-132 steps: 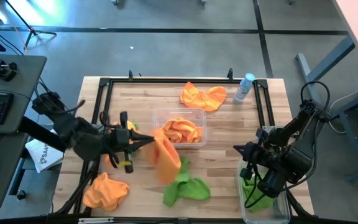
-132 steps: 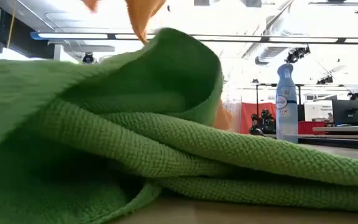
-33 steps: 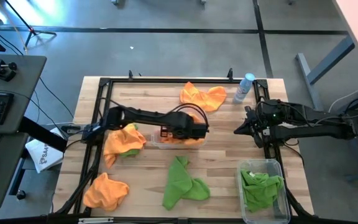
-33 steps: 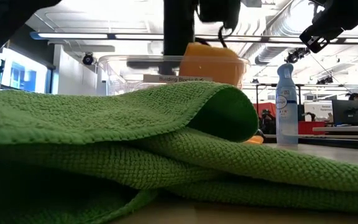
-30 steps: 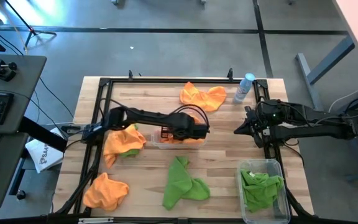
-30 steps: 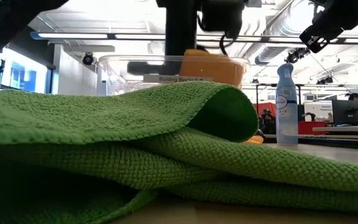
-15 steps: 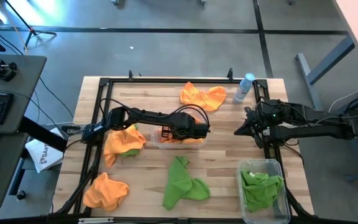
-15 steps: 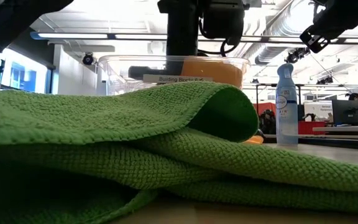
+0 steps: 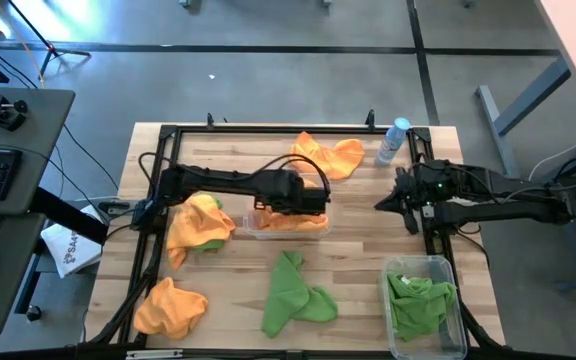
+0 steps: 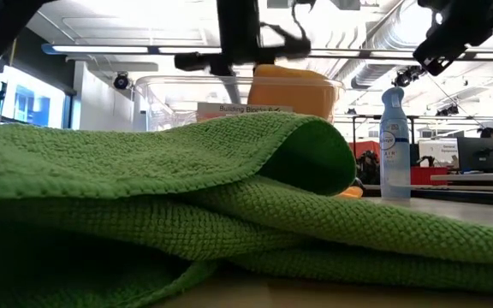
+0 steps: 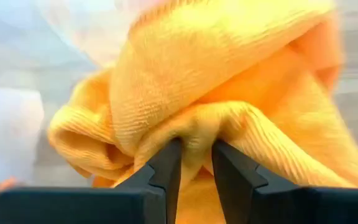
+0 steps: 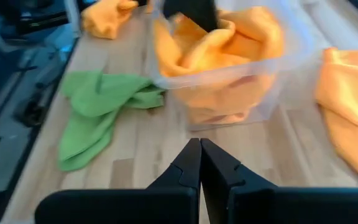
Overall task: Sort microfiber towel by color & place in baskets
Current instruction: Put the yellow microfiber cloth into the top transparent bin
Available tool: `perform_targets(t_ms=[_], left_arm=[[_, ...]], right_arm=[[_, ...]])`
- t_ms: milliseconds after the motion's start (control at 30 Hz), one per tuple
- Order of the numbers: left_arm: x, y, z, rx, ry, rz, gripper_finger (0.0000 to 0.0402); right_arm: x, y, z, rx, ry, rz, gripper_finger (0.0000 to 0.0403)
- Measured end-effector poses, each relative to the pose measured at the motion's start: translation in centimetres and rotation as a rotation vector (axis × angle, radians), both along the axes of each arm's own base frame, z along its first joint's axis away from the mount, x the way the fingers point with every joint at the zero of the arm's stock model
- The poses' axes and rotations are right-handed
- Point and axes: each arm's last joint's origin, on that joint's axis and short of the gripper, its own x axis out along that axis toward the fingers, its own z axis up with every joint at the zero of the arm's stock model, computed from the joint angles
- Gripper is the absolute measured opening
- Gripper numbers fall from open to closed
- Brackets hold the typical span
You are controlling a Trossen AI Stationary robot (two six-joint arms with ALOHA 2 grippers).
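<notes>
Over the middle bin [image 9: 290,222] our left gripper [image 9: 308,197] has parted its jaws a little — the orange towel [image 11: 216,93] now sits in that bin, one colour nearer sorted — while our right gripper [image 9: 383,204], jaws clenched, waits near the worktop's right edge.

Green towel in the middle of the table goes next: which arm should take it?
Probably right. The right gripper is shut, empty, and nearer the bin of green cloths. The left gripper is busy over the orange bin. The green towel lies between.
</notes>
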Motion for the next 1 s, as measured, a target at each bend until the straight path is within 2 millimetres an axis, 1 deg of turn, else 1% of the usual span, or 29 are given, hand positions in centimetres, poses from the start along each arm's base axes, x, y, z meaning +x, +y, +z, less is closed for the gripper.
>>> perform_targets(t_ms=[133,200,267,333,433,500,567,633,767,900,1000], left_arm=[[-0.9,0.1,2.1,0.061,-0.030,-0.053,0.0080],[-1.4,0.0,3.2,0.108,-0.042,-0.085,0.0080],[-1.8,-0.1,4.2,0.142,-0.046,-0.142,0.0080],[-2.1,-0.1,5.0,0.159,-0.047,-0.218,0.0076],[-2.1,-0.2,5.7,0.205,-0.056,-0.317,0.0066],[-2.1,-0.3,5.9,0.230,-0.042,-0.381,0.0059],[-2.1,-0.3,5.9,0.245,-0.014,-0.446,0.0053],[-2.2,-0.3,5.8,0.254,0.028,-0.507,0.0050],[-2.5,-0.2,5.7,0.269,0.093,-0.597,0.0048],[-3.4,0.0,6.7,0.293,0.149,-0.691,0.0048],[-4.8,0.5,7.7,0.344,0.187,-0.707,0.0048]], right_arm=[[0.4,-0.2,-0.2,-0.003,0.024,-0.051,0.0000],[1.0,-0.3,-0.3,-0.008,0.028,-0.087,0.0000],[1.9,-0.5,-0.3,0.005,0.016,-0.140,0.0000],[3.1,-0.7,-0.4,0.011,-0.002,-0.149,0.0002],[5.1,-1.0,-0.6,0.004,-0.015,-0.162,0.0011],[6.5,-1.5,-0.5,-0.010,0.008,-0.222,0.0020],[7.9,-2.4,-0.5,-0.018,0.055,-0.292,0.0031],[9.4,-3.4,-0.1,-0.013,0.081,-0.336,0.0043],[12.3,-5.7,1.5,-0.013,0.100,-0.405,0.0069],[14.8,-8.5,3.0,-0.001,0.113,-0.486,0.0093],[16.4,-10.7,2.8,0.033,0.149,-0.556,0.0110]])
